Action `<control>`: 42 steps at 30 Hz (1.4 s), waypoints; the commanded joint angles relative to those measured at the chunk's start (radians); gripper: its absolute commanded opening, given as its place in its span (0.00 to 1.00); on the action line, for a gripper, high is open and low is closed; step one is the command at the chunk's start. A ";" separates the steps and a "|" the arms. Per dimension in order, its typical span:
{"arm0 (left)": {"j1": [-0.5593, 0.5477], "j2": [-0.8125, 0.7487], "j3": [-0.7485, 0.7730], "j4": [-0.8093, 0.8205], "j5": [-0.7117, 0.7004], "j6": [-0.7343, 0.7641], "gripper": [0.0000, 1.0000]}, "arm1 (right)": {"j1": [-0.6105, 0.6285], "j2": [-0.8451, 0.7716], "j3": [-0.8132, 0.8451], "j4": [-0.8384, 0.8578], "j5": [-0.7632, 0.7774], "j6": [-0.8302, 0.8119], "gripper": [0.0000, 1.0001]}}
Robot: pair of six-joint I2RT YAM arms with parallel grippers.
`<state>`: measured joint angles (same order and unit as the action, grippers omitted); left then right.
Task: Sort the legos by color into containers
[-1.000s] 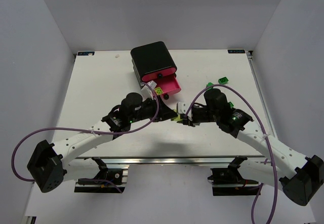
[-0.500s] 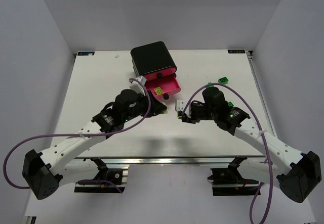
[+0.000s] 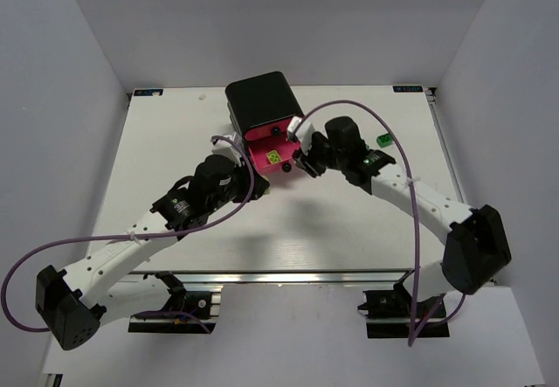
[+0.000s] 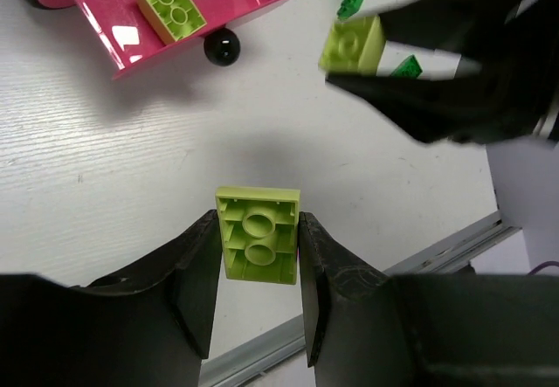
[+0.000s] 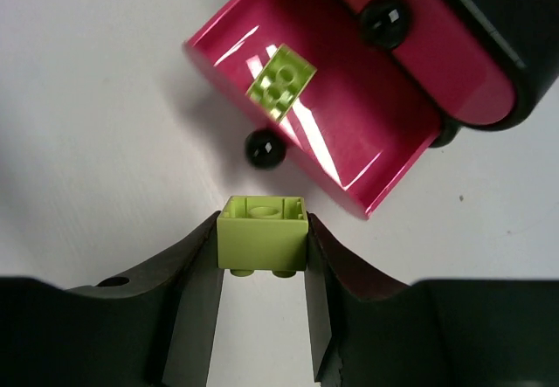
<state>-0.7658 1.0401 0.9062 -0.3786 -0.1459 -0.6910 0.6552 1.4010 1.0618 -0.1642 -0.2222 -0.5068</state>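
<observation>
Drawer (image 5: 376, 142) stands open with one lime brick (image 5: 280, 83) inside. Left claw (image 4: 257, 230) pinches a second brick (image 4: 258, 252), right claw (image 5: 262, 228) a third brick (image 5: 262, 244).

No text is legible (corner stickers (image 3: 407, 89) too small).

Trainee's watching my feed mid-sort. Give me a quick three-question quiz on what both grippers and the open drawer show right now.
1. True or false: the left gripper holds nothing.
2. How many bricks lie in the open pink drawer? A) none B) one C) three
3. Fill in: the right gripper holds a brick of colour ____.
Key: 1 false, it is shut on the left lime brick. 2 B, only the drawer brick. 3 lime, see the right lime brick.
</observation>
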 commanded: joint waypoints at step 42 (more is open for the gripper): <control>0.003 0.253 0.099 0.312 -0.147 0.304 0.00 | -0.262 -0.239 -0.103 0.141 -0.241 0.467 0.00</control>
<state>-0.7654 1.2694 0.9569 -0.1619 -0.2523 -0.4507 0.4206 1.2778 1.0756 -0.1452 -0.3752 -0.0883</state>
